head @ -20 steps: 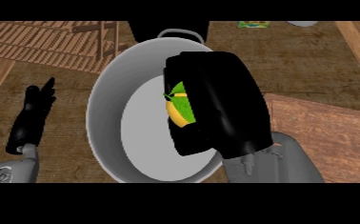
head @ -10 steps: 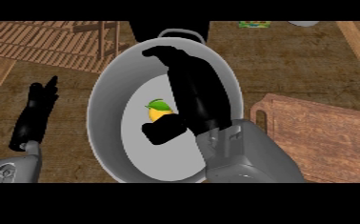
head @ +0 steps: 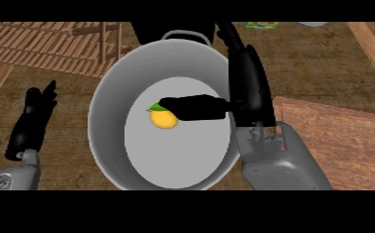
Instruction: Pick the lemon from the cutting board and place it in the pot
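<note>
Wood counter, lemon [head: 164, 119] on pot [head: 110, 103] floor, below spread right robot hand [head: 245, 86] thumb.

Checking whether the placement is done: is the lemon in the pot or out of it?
In. The lemon lies on the pot's floor; the right hand is open beside it.

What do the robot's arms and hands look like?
Each forearm is a chunky grey block. The right robot hand is black, with long slim fingers and a thick thumb. The left robot hand is black too. No cables show.
</note>
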### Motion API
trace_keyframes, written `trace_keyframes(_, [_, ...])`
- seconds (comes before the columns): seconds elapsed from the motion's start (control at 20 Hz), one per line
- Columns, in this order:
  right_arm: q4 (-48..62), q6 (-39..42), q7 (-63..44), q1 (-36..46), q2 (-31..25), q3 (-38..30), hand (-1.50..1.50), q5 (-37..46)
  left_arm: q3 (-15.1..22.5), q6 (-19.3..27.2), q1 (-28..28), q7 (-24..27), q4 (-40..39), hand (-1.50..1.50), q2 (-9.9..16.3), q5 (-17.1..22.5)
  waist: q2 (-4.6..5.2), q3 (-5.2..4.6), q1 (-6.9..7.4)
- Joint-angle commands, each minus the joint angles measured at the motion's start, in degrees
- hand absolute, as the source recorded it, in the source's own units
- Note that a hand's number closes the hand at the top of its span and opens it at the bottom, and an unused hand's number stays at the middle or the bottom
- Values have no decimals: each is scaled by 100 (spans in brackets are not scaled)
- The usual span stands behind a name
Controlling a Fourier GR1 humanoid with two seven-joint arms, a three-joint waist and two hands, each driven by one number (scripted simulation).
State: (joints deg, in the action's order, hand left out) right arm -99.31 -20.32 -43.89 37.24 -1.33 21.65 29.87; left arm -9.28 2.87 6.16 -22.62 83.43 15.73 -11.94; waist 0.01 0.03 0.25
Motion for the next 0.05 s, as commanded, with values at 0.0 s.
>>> trace_keyframes(0.0, [-480, -125, 316, -462, -255, -655, -150, -331, -184, -256, -90, -41, 150, 0, 214, 196, -9, 1, -30])
